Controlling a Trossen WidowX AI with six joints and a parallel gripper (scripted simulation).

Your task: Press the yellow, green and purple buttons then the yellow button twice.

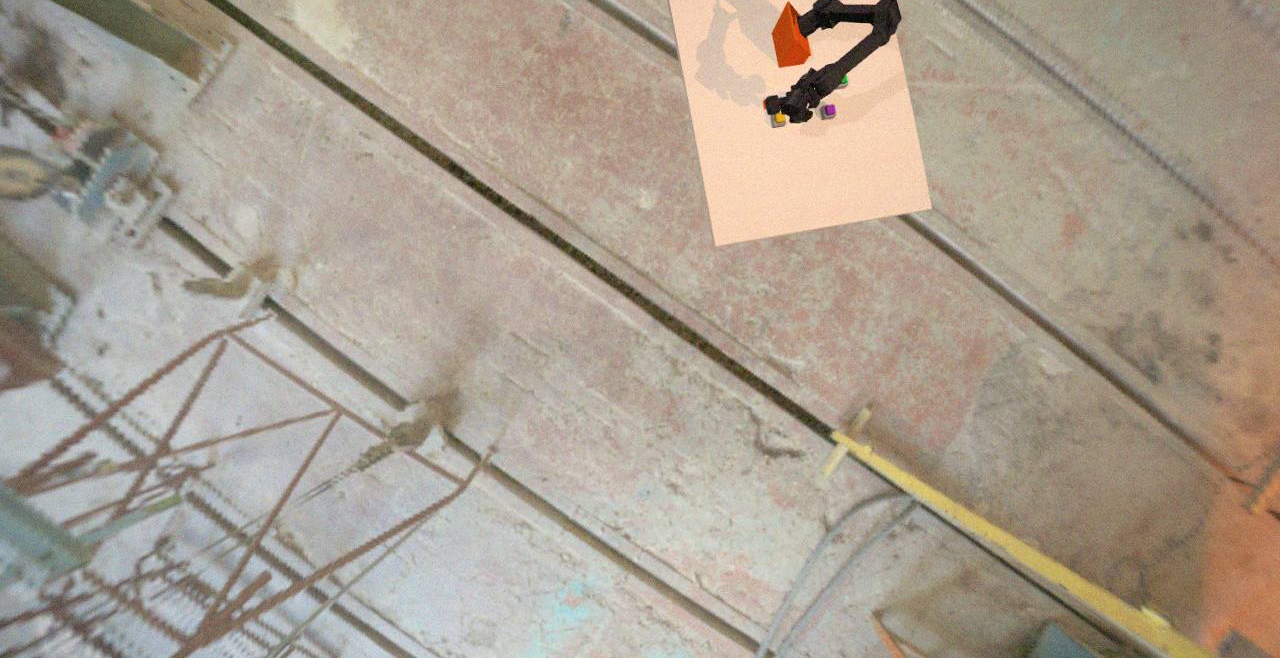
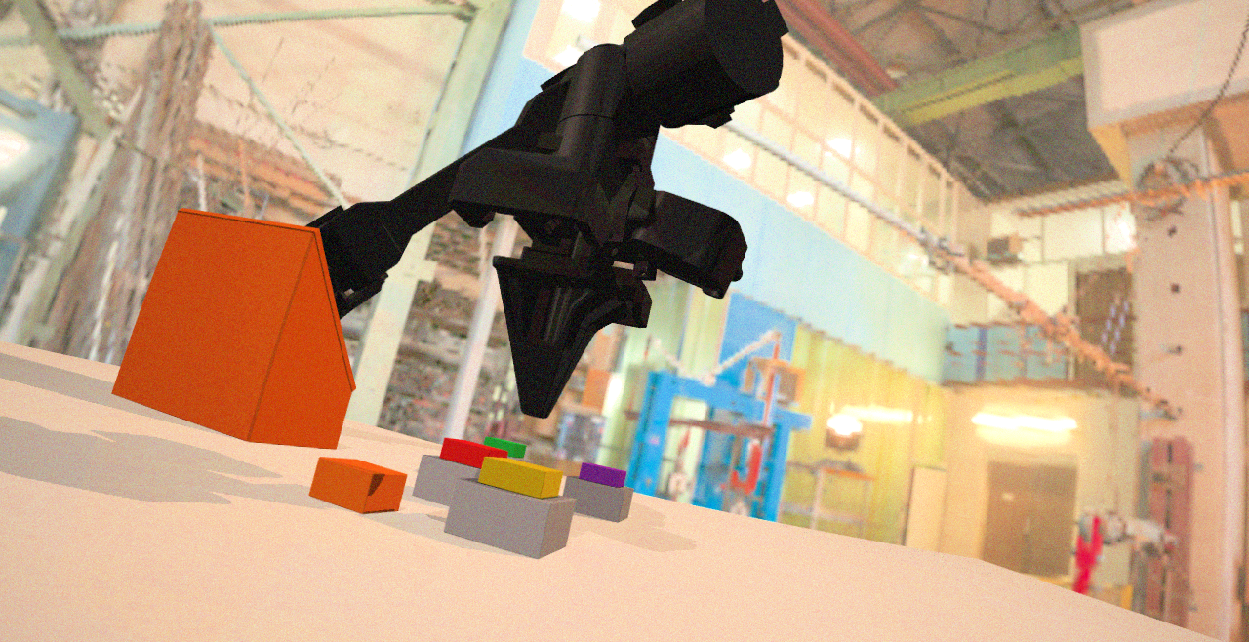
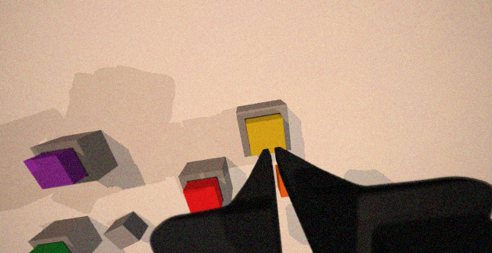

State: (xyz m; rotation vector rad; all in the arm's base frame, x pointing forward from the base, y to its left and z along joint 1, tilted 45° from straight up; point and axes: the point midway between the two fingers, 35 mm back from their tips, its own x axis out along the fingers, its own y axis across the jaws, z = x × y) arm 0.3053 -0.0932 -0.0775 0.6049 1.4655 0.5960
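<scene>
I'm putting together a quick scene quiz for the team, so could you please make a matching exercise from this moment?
Things:
1. yellow button
2. purple button
3. small orange block
4. gripper

Descriptions:
A. shut, holding nothing
B. far left in the wrist view
C. no grey housing
D. just beyond the fingertips in the wrist view

Pairs: 1-D, 2-B, 3-C, 4-A
</scene>
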